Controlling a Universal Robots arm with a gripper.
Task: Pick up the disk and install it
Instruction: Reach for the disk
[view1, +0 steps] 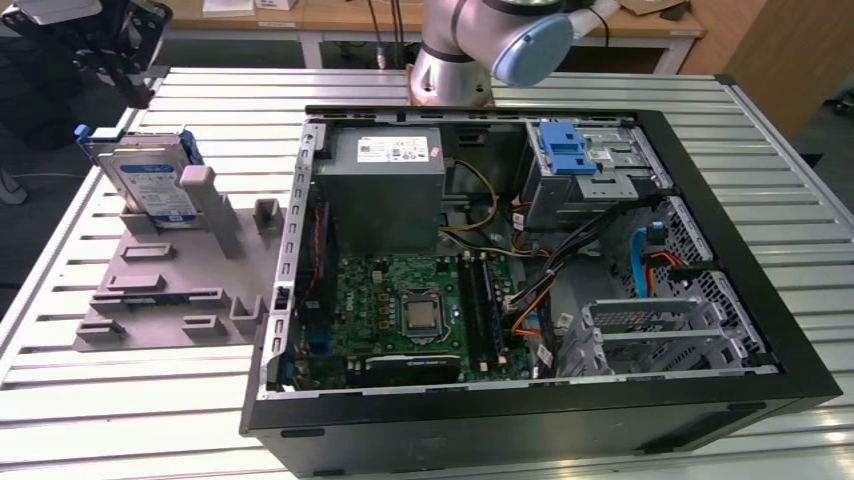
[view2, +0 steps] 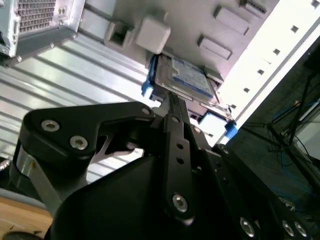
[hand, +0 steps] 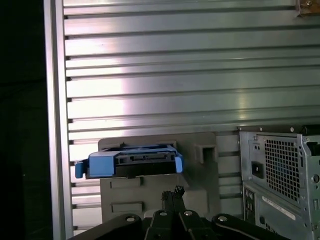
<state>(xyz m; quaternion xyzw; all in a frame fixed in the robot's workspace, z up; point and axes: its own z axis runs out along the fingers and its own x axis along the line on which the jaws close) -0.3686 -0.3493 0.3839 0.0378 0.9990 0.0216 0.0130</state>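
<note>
Ribbed metal table (view1: 80, 400), at the exterior view's left: disk (view1: 144, 180) upright in a grey stand (view1: 147, 300); gripper (view1: 134, 92) nearby, fingers pinched together, empty.

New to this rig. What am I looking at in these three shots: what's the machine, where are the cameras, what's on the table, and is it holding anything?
The machine is one robot arm standing at the far edge of a slatted metal table. The exterior view comes from a camera off the arm that looks down on the whole scene. Both wrist views come from cameras riding on the arm, so they look past its tool at whatever it faces.

On the table is an open computer case with its motherboard exposed. On the exterior view's left lies a grey holder plate. The disk, a silver drive in a blue bracket, stands on edge in that plate.

The tool is shut and holds nothing. It hangs above the disk, apart from it, so the disk is not yet picked up.
</note>
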